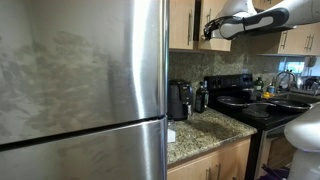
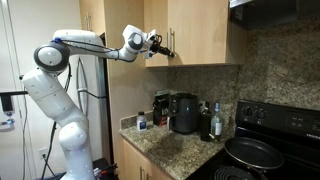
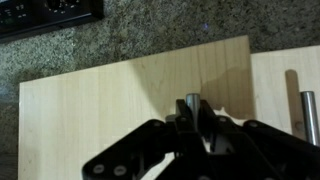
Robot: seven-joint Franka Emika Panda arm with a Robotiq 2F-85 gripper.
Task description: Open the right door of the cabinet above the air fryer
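The cabinet is light wood and hangs above the black air fryer, which also shows in an exterior view. The right door is a flat wood panel; it fills the wrist view. My gripper is shut on the door's silver bar handle. Both exterior views show the gripper at the cabinet front, near its lower edge. The neighbouring door and its handle lie beside it. The gripped door's edge looks slightly proud of the neighbour.
A steel fridge fills the foreground. The granite counter carries a slimmer black appliance and a bottle. A black stove with a pan stands beside it. The robot base stands by the counter.
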